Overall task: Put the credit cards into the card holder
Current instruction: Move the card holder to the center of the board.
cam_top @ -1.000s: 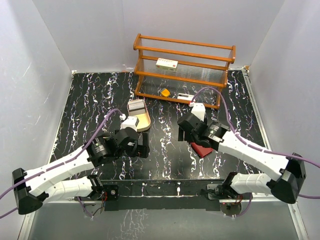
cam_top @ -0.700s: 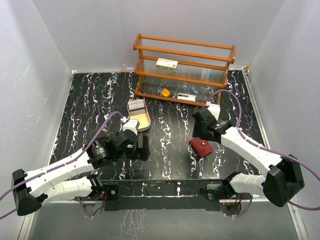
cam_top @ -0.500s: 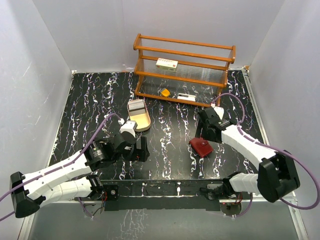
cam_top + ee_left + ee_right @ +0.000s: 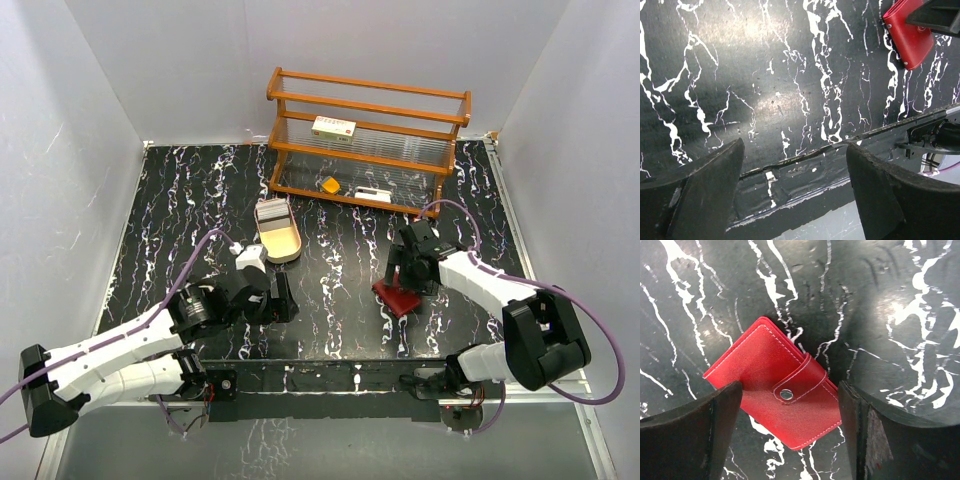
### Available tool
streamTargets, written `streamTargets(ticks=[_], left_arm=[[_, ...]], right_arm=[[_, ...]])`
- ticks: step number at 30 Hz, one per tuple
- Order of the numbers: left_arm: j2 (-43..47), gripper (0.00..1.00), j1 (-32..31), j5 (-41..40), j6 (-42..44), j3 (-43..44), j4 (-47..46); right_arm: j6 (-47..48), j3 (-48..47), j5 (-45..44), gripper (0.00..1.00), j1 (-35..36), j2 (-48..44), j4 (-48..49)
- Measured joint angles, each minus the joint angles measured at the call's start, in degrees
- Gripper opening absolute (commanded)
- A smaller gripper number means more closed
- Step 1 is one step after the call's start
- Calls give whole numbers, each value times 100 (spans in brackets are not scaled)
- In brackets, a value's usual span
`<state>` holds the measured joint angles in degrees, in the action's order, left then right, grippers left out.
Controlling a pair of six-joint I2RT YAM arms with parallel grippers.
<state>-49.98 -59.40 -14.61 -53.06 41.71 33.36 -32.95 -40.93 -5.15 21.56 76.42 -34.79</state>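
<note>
The card holder (image 4: 771, 390) lies on the black, white-veined desk (image 4: 200, 200), in front of the right arm and not far from the near edge. It is shut. It shows as a plain red rectangle with pale stitching round its border and a flap fastened by a metal snap (image 4: 786, 395). None of its inner pockets show.

The right tool (image 4: 790, 412) hangs directly over it, jaws apart, one on each side. The holder sits askew to them. Whether they touch it cannot be told.

The cards (image 4: 271, 211) look like a greyish stack at the far end of a tan tray (image 4: 290, 247). They are well apart from the holder, to its left and farther back. The left tool (image 4: 795, 165) is well above bare desk, nearer than the tray, with its jaws apart and nothing in them.

The step in hand looks like getting hold of the holder so it can be opened; loading of cards has seemingly not begun. Next, the snap probably has to be popped and the flap folded back. That likely calls for one tool to pin the body while the other pulls. Flat and askew, the holder may slide rather than lift.
</note>
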Motion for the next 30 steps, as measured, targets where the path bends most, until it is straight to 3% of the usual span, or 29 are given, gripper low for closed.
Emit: streamTargets(ticks=[9, 15, 22, 30], left_arm=[[-98, 77, 13, 24, -723, -133, 258], [-168, 78, 245, 223, -855, -168, 269], [-278, 81, 348, 284, -750, -52, 321], [101, 84, 348, 245, -693, 61, 317]], right_arm=[[-28, 323, 988, 63, 146, -127, 365], [-487, 404, 1248, 62, 933, -227, 557], [-1032, 192, 1224, 63, 2057, -26, 586], [-1226, -560, 546, 49, 2157, -87, -168]])
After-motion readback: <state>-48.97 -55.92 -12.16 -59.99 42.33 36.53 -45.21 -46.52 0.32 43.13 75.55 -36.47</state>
